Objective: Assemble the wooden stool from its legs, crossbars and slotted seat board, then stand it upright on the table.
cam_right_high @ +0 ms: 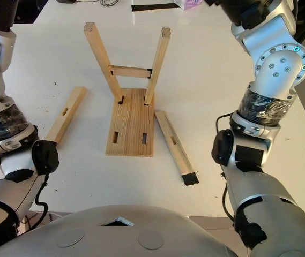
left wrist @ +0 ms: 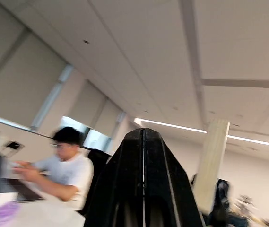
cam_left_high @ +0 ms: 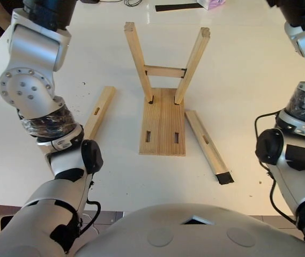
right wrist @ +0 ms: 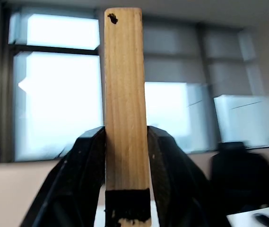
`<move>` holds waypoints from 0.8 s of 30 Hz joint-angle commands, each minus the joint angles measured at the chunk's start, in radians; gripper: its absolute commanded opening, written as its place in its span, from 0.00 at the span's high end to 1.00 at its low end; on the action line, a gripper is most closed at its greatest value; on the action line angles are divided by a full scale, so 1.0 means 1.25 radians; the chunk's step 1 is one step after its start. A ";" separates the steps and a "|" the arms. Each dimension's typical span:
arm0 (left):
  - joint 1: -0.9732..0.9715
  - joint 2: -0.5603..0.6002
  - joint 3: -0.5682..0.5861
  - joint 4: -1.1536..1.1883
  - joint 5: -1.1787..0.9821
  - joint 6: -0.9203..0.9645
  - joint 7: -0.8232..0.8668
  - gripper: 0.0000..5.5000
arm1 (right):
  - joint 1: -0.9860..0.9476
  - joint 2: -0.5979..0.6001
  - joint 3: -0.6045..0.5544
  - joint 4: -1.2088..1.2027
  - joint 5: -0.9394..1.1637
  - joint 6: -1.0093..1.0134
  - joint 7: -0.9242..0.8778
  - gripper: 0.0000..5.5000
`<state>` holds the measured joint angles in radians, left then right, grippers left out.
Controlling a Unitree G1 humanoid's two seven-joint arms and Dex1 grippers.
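Holding crossbar (right wrist: 123, 71) clamped in right jaws; left jaws pinched together, empty. Seat board (cam_left_high: 163, 128) lies frame centre on surface (cam_left_high: 248, 80), two legs (cam_left_high: 139, 61) fitted. Keep crossbar square to loose legs' (cam_left_high: 99, 111) mortises.

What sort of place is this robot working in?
Likely an office or workshop room: a white table, big windows, and a panelled ceiling with strip lights.

Seat board (cam_left_high: 163, 124) lies on table (cam_left_high: 248, 80) between left leg (cam_left_high: 99, 112) and right leg (cam_left_high: 206, 142).
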<state>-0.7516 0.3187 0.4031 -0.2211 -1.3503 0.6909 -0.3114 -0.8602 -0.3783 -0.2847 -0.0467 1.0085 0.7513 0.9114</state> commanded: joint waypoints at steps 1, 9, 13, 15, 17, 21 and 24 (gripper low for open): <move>0.042 0.052 -0.002 -0.038 -0.125 0.078 -0.033 0.88 | 0.018 -0.099 0.069 -0.001 -0.034 0.025 0.130 0.76; 0.129 0.124 -0.052 -0.102 -0.148 0.137 -0.083 0.65 | 0.012 -0.173 0.152 0.003 -0.077 0.039 0.241 0.76; 0.163 0.169 -0.086 -0.116 -0.109 0.160 -0.147 0.54 | 0.006 -0.191 0.192 0.023 -0.101 0.041 0.292 0.76; 0.171 0.181 -0.104 -0.131 -0.087 0.159 -0.176 0.48 | 0.004 -0.190 0.201 0.025 -0.105 0.044 0.304 0.76; 0.178 0.190 -0.120 -0.141 -0.062 0.157 -0.205 0.43 | 0.000 -0.188 0.208 0.031 -0.109 0.042 0.312 0.76; 0.196 0.203 -0.137 -0.158 -0.032 0.148 -0.254 0.42 | -0.002 -0.186 0.219 0.042 -0.117 0.044 0.326 0.76; 0.200 0.205 -0.146 -0.161 -0.008 0.142 -0.269 0.42 | 0.019 -0.192 0.238 0.022 -0.126 0.041 0.345 0.76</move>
<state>-0.5065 0.5579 0.2331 -0.4131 -1.3846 0.8771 -0.6315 -0.8389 -0.6031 -0.0028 0.0023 0.8608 0.7983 1.3244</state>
